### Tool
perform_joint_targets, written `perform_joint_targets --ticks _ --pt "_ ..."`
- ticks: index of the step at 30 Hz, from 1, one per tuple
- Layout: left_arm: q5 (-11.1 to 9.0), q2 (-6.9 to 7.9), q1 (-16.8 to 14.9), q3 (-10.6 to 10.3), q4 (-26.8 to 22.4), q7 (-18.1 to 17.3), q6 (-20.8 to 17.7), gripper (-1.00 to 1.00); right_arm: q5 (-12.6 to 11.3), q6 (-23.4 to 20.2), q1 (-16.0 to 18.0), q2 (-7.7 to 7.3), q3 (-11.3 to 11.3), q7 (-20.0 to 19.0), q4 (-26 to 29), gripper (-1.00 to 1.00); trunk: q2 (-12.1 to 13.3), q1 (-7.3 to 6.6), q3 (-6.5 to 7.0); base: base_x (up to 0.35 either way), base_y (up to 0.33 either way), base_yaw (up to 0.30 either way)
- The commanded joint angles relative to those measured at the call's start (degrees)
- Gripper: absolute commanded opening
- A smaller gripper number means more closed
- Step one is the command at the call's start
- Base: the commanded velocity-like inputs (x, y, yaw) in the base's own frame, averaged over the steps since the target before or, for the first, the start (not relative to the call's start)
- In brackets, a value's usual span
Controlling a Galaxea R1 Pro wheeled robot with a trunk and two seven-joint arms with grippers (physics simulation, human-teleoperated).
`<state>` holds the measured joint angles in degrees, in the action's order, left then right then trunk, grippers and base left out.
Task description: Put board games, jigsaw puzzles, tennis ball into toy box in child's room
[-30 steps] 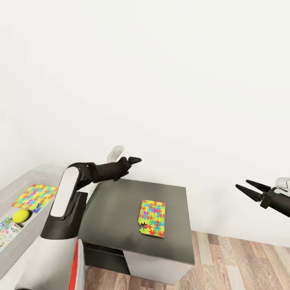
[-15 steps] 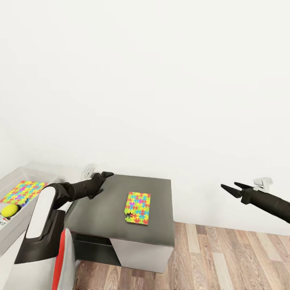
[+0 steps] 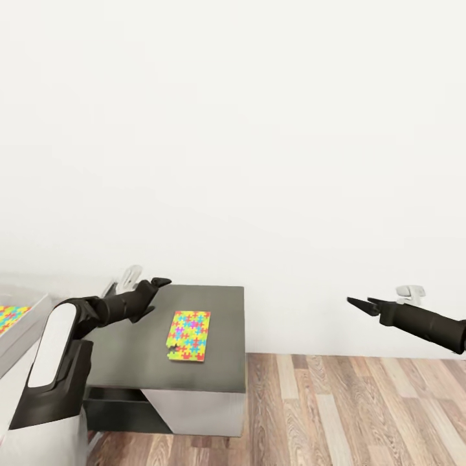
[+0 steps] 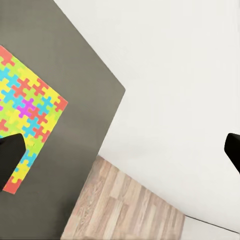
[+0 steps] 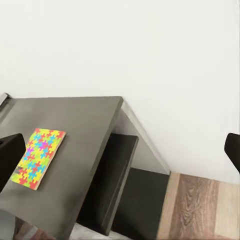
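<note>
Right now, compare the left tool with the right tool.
The left tool hangs over the dark grey table, near the multicoloured jigsaw puzzle; the right tool hangs over wooden floor, clear of the table. Both are black, open and empty.

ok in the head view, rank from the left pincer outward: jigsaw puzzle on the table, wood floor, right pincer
1. Jigsaw puzzle: nearest, flat on the dark table, just to the right of the left pincer.
2. Wood floor: farther, beyond the table's right edge and lower down.
3. Right pincer: farthest, out at the right side, over the floor.
</note>
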<state>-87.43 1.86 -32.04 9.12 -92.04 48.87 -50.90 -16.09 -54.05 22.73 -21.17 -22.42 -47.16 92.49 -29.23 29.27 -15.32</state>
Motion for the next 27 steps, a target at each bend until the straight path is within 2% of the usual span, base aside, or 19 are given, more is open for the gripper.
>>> perform_joint_targets --ticks 1,2,6,7,9,11,12,14,15,16,18,20,22,24,27 --pt "-0.53 0.07 -0.06 0.07 -0.07 0.64 -0.16 1.0 0.07 -0.39 0.11 0.03 -0.02 -0.23 -0.04 1.0 -0.1 0.03 -0.09 0.0 -0.314 -0.072" --pt "-0.5 0.16 -0.05 0.1 -0.07 0.67 -0.18 1.0 0.06 -0.51 0.15 0.08 0.08 -0.19 -0.07 1.0 -0.1 0.03 -0.09 0.0 -0.317 -0.057" --pt "-0.41 2.08 0.33 0.16 0.02 0.75 -0.25 1.0 0.02 -0.93 0.83 0.52 3.7 -0.02 -1.94 1.0 -0.1 0.03 -0.07 0.0 -0.323 -0.027" --pt "-0.42 3.45 0.66 0.23 0.1 0.74 -0.31 1.0 0.01 -1.09 1.66 0.68 5.58 0.04 -3.32 1.0 -0.1 0.03 -0.07 0.0 -0.325 -0.012" --pt "-0.53 5.3 1.36 0.6 0.18 0.67 -0.32 1.0 0.01 -1.2 2.47 0.78 6.95 0.04 -4.47 1.0 -0.1 0.03 -0.07 0.0 -0.326 -0.009" --pt "-0.73 7.59 2.27 1.63 0.44 0.43 -0.37 1.0 -0.01 -1.29 2.98 0.84 7.83 -0.02 -5.24 1.0 -0.1 0.03 -0.07 0.012 -0.324 -0.006" --pt "-0.89 9.92 2.93 2.78 1.37 0.16 -0.5 1.0 -0.09 -1.32 3.31 0.88 8.44 -0.1 -5.7 1.0 -0.1 0.03 -0.07 0.031 -0.254 -0.003" --pt "-0.97 12.02 3.26 3.6 3.06 -0.29 -0.8 1.0 -0.2 -1.37 3.52 0.89 8.82 -0.2 -5.94 1.0 -0.1 0.03 -0.07 0.023 -0.183 -0.002" --pt "-0.99 14.01 3.3 4.09 5.42 -0.94 -1.4 1.0 -0.28 -1.42 3.59 0.88 9.07 -0.3 -6.01 1.0 -0.1 0.03 -0.07 0.013 -0.104 -0.001" --pt "-0.76 16.62 1.84 3.85 11.84 -3.84 -4.12 1.0 -0.37 -1.47 3.6 0.92 9.34 -0.35 -5.99 1.0 -0.1 0.03 -0.07 0.005 -0.043 -0.001" --pt "-0.33 17.39 0.39 2.36 15.12 -5.26 -5.71 1.0 -0.4 -1.5 3.55 0.94 9.4 -0.39 -5.81 1.0 -0.1 0.03 -0.07 0.004 -0.031 0.0" --pt "2.34 18.18 -1.95 -2.89 21.06 -7.26 -7.34 1.0 -0.42 -1.55 3.49 0.93 9.34 -0.44 -4.83 1.0 -0.1 0.03 -0.07 0.002 -0.014 0.0" --pt "4.44 18.23 -3.0 -5.73 24.78 -8.17 -7.36 1.0 -0.47 -1.57 3.42 0.89 9.24 -0.49 -3.78 1.0 -0.1 0.03 -0.07 0.001 -0.006 0.0" --pt "5.52 18.41 -3.09 -7.12 26.68 -8.9 -7.19 1.0 -0.51 -1.58 3.36 0.87 9.17 -0.53 -2.8 1.0 -0.1 0.03 -0.07 0.056 -0.002 0.0" --pt "6.15 18.62 -2.95 -7.52 27.6 -9.23 -6.91 1.0 -0.52 -1.54 3.32 0.87 9.25 -0.54 -2.42 1.0 -0.1 0.03 -0.06 0.223 -0.001 -0.005"
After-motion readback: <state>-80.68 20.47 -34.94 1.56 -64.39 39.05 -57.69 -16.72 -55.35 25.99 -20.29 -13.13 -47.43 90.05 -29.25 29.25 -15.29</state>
